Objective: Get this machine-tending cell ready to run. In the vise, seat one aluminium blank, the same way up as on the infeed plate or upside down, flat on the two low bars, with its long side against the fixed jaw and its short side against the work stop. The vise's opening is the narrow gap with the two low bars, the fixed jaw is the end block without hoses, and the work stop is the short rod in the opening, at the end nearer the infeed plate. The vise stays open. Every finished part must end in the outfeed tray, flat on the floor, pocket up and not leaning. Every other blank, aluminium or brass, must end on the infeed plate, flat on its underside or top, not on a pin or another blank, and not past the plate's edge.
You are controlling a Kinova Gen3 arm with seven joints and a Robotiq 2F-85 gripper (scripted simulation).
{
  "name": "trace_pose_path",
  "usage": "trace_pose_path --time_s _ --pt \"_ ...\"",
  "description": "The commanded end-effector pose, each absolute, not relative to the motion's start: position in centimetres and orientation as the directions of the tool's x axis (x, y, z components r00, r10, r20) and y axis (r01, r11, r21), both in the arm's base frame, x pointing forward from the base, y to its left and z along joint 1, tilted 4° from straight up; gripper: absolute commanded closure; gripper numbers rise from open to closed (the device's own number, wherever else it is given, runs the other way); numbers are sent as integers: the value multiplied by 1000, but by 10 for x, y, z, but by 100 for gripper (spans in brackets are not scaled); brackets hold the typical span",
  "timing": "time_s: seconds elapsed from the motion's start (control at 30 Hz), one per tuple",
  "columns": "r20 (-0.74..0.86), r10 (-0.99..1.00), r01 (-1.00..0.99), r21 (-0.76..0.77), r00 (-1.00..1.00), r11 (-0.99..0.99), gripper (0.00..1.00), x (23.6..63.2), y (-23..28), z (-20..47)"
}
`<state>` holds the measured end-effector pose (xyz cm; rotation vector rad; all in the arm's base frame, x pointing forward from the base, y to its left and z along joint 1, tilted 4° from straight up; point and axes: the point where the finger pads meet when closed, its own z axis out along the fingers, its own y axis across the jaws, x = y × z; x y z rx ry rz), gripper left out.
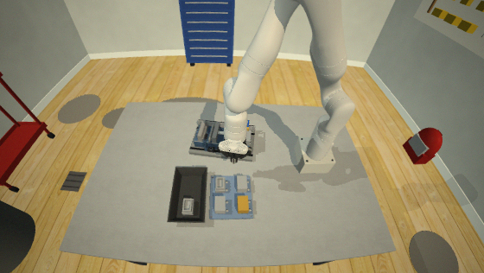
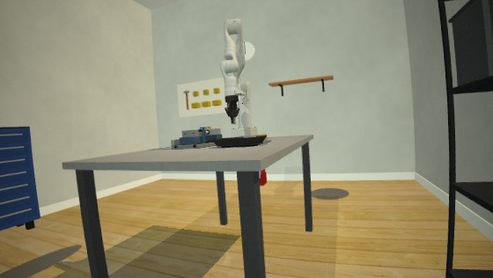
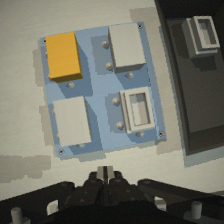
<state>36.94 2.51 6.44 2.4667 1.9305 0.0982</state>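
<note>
4 pieces sit on the blue infeed plate: 2 aluminium blanks, 1 brass blank, and 1 finished part with its pocket up. In the wrist view every long axis runs up-down, parallel to the plate's long edges. All 4 lie inside the plate's rim, apart from one another. A 2nd finished part lies pocket up in the dark outfeed tray, just beside the plate. The gripper hangs above the surface between vise and plate, jaws closed on nothing.
</note>
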Motion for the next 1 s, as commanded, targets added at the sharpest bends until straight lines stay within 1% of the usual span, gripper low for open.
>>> trace_pose_path --time_s 0.0,0.97 --pt "45 970 969 46 239 -241 100 370 25 65" --pt "45 970 969 46 239 -241 100 369 25 73"
